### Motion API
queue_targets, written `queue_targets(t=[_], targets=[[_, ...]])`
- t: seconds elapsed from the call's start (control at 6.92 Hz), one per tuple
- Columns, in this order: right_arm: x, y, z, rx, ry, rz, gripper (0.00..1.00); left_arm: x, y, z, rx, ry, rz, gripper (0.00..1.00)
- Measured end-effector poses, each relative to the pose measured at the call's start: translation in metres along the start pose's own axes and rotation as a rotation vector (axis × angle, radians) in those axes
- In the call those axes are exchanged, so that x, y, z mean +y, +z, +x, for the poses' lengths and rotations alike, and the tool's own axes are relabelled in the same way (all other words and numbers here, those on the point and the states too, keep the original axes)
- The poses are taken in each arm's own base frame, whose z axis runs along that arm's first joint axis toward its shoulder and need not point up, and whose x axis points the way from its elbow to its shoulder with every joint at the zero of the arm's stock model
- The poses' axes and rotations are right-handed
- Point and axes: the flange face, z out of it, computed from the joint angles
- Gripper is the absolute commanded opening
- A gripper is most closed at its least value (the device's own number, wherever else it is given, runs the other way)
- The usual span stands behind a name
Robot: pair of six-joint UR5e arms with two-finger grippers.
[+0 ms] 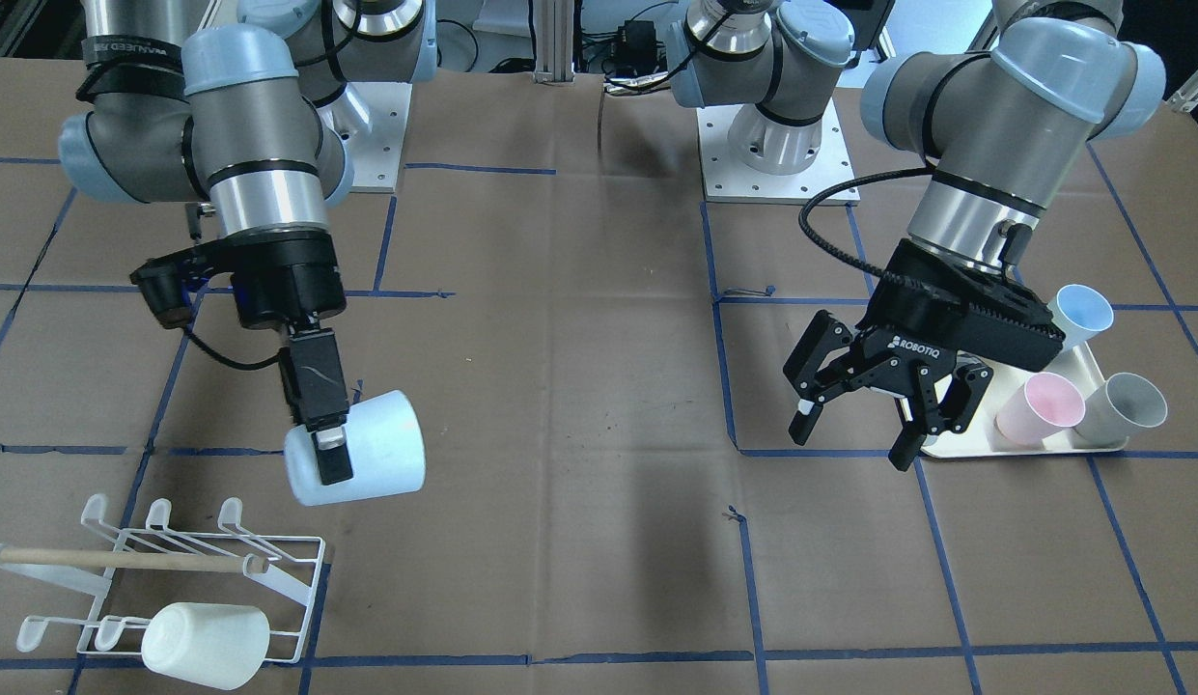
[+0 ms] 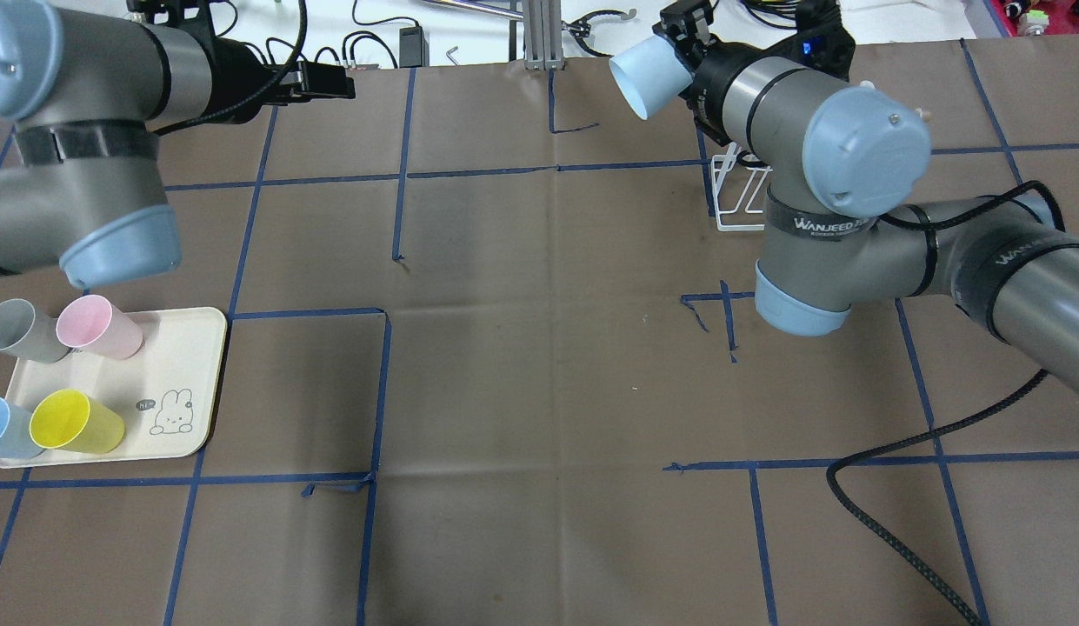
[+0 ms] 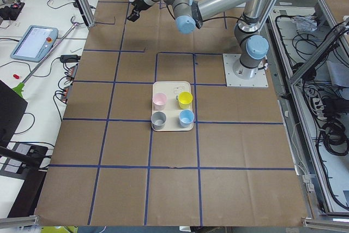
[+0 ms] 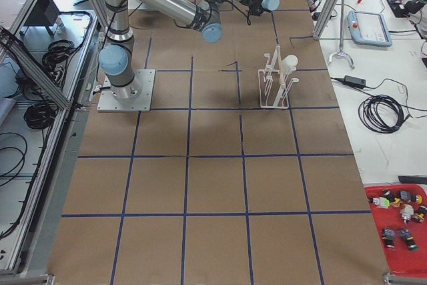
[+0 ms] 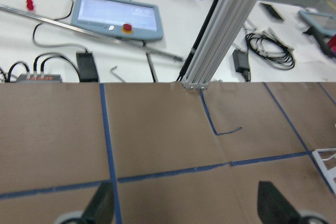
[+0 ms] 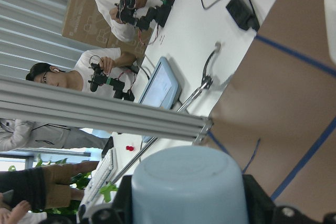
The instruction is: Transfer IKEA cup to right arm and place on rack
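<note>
The IKEA cup (image 1: 367, 461), pale blue, is held on its side in the air with my right gripper (image 1: 336, 458) shut on it. In the right wrist view the cup's base (image 6: 189, 184) fills the space between the fingers. The white wire rack (image 1: 188, 565) with its wooden dowel stands on the table below and in front of the cup, and a white cup (image 1: 205, 644) sits on one prong. The rack (image 2: 737, 196) is partly hidden behind the right arm in the overhead view. My left gripper (image 1: 854, 434) hangs open and empty beside the tray, its fingertips (image 5: 100, 209) spread.
A cream tray (image 2: 178, 382) at the robot's left carries grey (image 2: 22, 330), pink (image 2: 97, 326), blue (image 2: 4, 426) and yellow (image 2: 74, 422) cups. An aluminium post (image 5: 220, 30) stands at the far table edge, with cables and a tablet beyond. People sit past that edge.
</note>
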Motion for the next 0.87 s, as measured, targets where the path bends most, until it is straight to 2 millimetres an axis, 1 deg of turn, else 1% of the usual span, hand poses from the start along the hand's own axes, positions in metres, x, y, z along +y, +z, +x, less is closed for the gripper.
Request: queue_targets(t=[0.14, 0.29, 0.43, 0.58, 0.87], targets=[[-0.030, 0.001, 0.012, 0.036, -0.176, 0.062, 0.05, -0.007, -0.008, 0.013, -0.072, -0.040, -0.174, 0.99], [-0.057, 0.001, 0.022, 0.070, -0.329, 0.105, 0.05, -0.004, -0.016, 0.019, -0.125, -0.073, -0.316, 0.99], [-0.082, 0.002, 0.032, 0.109, -0.476, 0.138, 0.05, 0.004, -0.024, 0.021, -0.176, -0.092, -0.427, 0.99], [-0.102, 0.009, 0.042, 0.159, -0.592, 0.165, 0.05, 0.015, -0.034, 0.024, -0.203, -0.098, -0.494, 0.99], [-0.139, 0.042, 0.053, 0.229, -0.772, 0.215, 0.05, 0.031, -0.056, 0.030, -0.216, -0.101, -0.533, 0.99]])
